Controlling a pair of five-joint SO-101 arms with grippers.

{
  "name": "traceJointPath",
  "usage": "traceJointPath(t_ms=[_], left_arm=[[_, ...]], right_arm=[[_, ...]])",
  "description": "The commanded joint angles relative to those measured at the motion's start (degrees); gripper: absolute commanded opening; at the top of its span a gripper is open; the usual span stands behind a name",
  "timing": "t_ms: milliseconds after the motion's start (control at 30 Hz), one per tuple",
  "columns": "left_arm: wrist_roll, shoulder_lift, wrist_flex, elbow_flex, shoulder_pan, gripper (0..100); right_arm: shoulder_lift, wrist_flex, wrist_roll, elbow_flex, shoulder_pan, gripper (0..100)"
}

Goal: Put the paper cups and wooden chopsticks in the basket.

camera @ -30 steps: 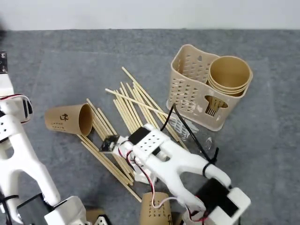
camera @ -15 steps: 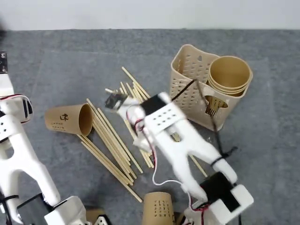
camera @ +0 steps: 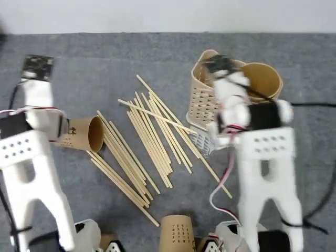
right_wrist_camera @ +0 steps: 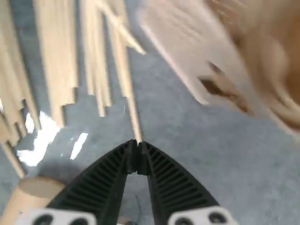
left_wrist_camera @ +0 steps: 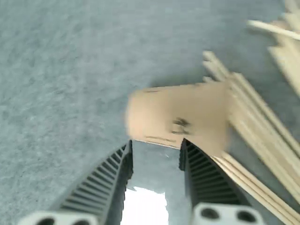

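L gripper (left_wrist_camera: 154, 151) jaws part open; paper cup (left_wrist_camera: 180, 119) on its side just off its tips, toward 12 o'clock in the left wrist view, long axis 9–3, mouth at 3. R gripper (right_wrist_camera: 137, 149) looks shut and empty, up by the basket (camera: 202, 100).

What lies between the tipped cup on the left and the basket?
Loose chopsticks lie scattered between cup and basket, seen in the high view.
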Motion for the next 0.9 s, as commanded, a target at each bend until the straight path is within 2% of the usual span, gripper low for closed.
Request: traceJointPath(t_ms=[0, 133, 367, 667, 767, 867], left_arm=[[-1.7, -8.5, 4.0, 1.4, 9.1, 16], [-2.5, -14.8, 6.9, 6.5, 20.8, 16], [-2.3, -18.5, 8.8, 14.1, 41.8, 16], [4.1, -18.6, 12.7, 15.5, 66.4, 18], [7.0, -18.6, 13.5, 15.5, 71.6, 22], [7.5, -18.6, 13.4, 15.5, 73.8, 23]], right_arm=[[-5.3, 2.4, -0.7, -1.8, 8.3, 1.0], [-8.6, 2.2, -0.4, 2.0, 17.3, 1.0], [-13.3, 2.2, -0.4, 6.2, 27.0, 1.0], [-16.3, -1.4, -0.4, 11.7, 38.6, 1.0], [-16.3, -3.0, -0.4, 13.5, 43.9, 1.0], [-16.3, -4.2, -0.8, 13.9, 48.2, 1.0]])
